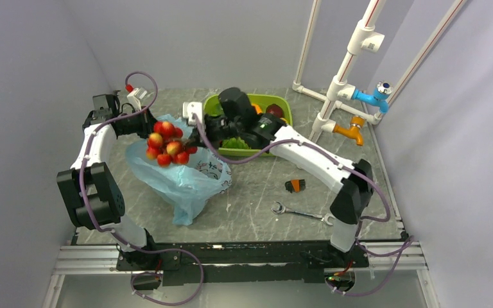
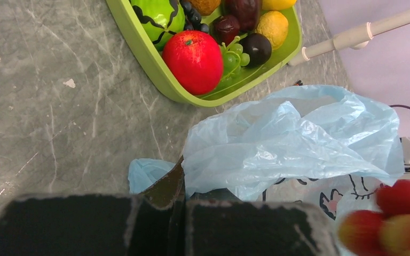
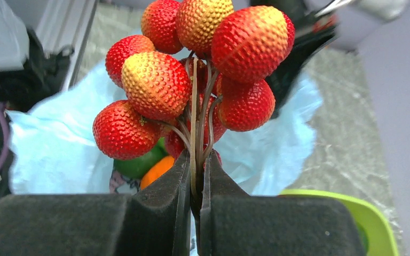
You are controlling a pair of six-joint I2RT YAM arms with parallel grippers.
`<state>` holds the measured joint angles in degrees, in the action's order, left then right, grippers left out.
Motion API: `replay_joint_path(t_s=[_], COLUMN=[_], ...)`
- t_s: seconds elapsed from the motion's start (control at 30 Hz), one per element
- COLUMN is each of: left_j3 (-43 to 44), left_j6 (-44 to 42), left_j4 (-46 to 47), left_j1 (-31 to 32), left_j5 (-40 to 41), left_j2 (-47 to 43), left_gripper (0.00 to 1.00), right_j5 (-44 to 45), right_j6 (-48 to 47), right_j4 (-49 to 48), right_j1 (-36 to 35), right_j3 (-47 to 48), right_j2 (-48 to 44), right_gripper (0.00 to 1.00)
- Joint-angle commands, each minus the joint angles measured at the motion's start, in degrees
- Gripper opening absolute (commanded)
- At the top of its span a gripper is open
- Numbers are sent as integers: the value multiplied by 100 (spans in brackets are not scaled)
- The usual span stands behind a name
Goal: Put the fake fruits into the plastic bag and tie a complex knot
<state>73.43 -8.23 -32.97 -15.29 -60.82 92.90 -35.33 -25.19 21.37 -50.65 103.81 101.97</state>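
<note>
My right gripper [image 1: 194, 136] is shut on the stems of a bunch of red-yellow balls [image 1: 167, 144] and holds it over the open mouth of the light-blue plastic bag [image 1: 186, 179]. In the right wrist view the gripper [image 3: 196, 178] pinches the stems under the bunch [image 3: 192, 64]; a green fruit [image 3: 136, 166] and an orange fruit [image 3: 157, 169] lie inside the bag [image 3: 53, 149]. My left gripper [image 1: 146, 124] is shut on the bag's edge; its wrist view shows the gripper [image 2: 184, 173], the bag [image 2: 299, 138] and the bunch [image 2: 400, 221]. More fruits, such as a red apple [image 2: 194, 58], lie in the tray.
A lime-green tray [image 1: 276, 102] stands behind the bag and also shows in the left wrist view [image 2: 139, 48]. A wrench [image 1: 302, 213] and a small orange-black tool [image 1: 295, 185] lie at the right front. White pipes with a blue tap [image 1: 375, 96] and an orange tap [image 1: 352, 130] stand at the back right.
</note>
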Motion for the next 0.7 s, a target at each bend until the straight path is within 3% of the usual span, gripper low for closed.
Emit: replay_joint_path(t_s=[0.0,0.23,0.27,0.37,0.43,0.53,0.67], left_j3=[-36,-96,-100,-122,-156,-187,-162], left_j6=[50,96,64,-43,-76,-75,-80], left_j4=[210,282,264,180,153,169,172], left_j1=[17,21,19,22,22,22,18], left_j5=[-207,-207,-211,-199,-195,-181,-152], left_j2=[-324,-349,-352,-377,-387,-387,-378], left_gripper=[0,0,0,0,0,0,0], right_j5=[42,117,197,288,355,416,447], right_j6=[-922,-1450,-1461,-1410,-1350,-1328,-1137], right_j4=[269,1184,1249,1347,1249,1218,1462], right_j1=[-288,-486,-485,-464,-463,-450,-336], right_j3=[-419,-439,-395,-172,-137,-34,495], right_j2=[143,725,782,801,687,565,546], right_gripper=[0,0,5,48,62,72,75])
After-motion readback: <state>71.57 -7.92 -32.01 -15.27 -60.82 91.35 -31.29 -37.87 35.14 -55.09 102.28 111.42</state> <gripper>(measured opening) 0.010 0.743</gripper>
